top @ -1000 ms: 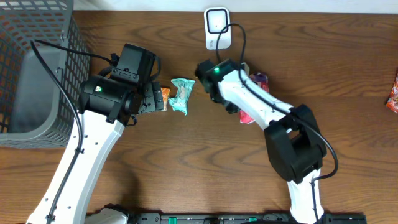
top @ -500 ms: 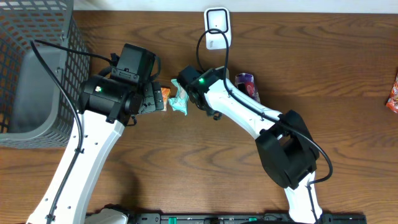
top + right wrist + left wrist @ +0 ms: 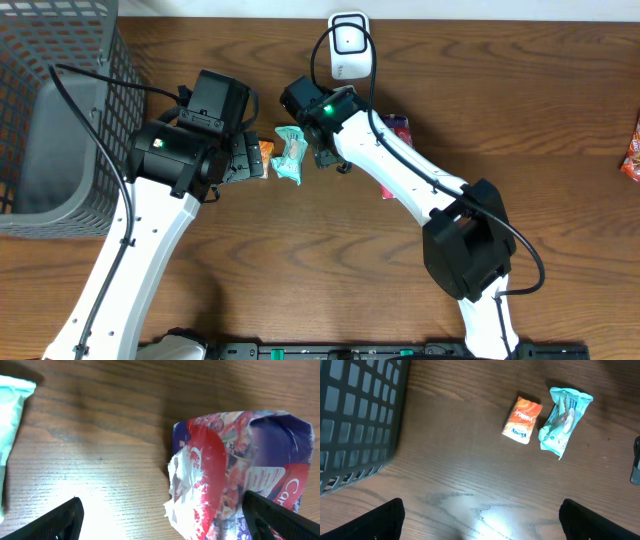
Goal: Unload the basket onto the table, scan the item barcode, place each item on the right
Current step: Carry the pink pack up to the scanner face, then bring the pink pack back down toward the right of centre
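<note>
A white barcode scanner (image 3: pixel 348 45) stands at the table's back edge. A crumpled red, purple and white snack packet (image 3: pixel 240 470) lies on the wood, partly under my right arm (image 3: pixel 398 126). My right gripper (image 3: pixel 162 512) is open a hand's width above the table, the packet's torn white edge reaching between its fingers (image 3: pixel 280 520) without being gripped. A teal packet (image 3: pixel 292 155) and a small orange packet (image 3: pixel 264 155) lie side by side left of it. My left gripper (image 3: pixel 482 515) hangs open over bare wood, short of the orange packet (image 3: pixel 522 420) and teal packet (image 3: pixel 565 420).
A grey wire basket (image 3: pixel 55 120) fills the back left corner and shows at the left of the left wrist view (image 3: pixel 355 420). Another snack bag (image 3: pixel 632 150) lies at the far right edge. Its own cable runs over my right arm.
My right gripper has opened wide and swung left from the red packet toward the teal one. The left arm has not moved.
</note>
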Robot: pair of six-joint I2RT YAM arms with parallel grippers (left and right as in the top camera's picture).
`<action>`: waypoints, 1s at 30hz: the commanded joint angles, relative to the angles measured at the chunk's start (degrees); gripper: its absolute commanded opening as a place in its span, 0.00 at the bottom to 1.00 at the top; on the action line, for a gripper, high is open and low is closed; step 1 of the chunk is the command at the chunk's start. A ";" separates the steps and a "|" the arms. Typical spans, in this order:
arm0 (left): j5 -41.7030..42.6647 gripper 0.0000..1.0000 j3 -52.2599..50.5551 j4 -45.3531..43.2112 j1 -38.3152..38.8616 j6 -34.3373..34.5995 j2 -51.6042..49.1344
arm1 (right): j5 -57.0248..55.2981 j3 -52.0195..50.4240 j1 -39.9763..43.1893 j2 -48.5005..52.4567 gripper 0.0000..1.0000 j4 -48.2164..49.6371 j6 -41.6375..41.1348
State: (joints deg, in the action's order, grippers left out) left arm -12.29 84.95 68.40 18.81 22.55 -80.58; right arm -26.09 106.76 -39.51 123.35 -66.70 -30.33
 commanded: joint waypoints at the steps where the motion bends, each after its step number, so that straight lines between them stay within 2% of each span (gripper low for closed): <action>1: -0.13 0.98 0.46 0.15 -0.31 0.50 0.31 | 0.76 1.09 1.01 0.52 0.97 -0.85 0.85; 6: -0.13 0.98 0.46 0.15 -0.31 0.50 0.31 | 0.79 1.09 2.29 0.52 0.95 -2.03 1.33; 11: -0.13 0.98 0.46 0.15 -0.31 0.50 0.31 | 0.52 0.98 3.91 0.52 0.84 -4.63 1.95; 16: -0.13 0.98 0.46 0.15 -0.31 0.50 0.31 | -3.48 -0.61 6.91 0.52 0.80 -7.37 1.88; 26: -0.13 0.98 0.46 0.15 -0.31 0.50 0.31 | -8.61 -2.40 13.38 0.52 0.82 -9.40 2.36; 30: -0.13 0.98 0.46 0.15 -0.31 0.50 0.31 | -13.75 -2.38 15.26 0.50 0.88 -13.38 2.32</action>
State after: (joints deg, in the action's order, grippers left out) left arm -12.29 84.95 68.40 18.81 22.52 -80.58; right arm -33.30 104.79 -25.52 123.35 -78.26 -28.05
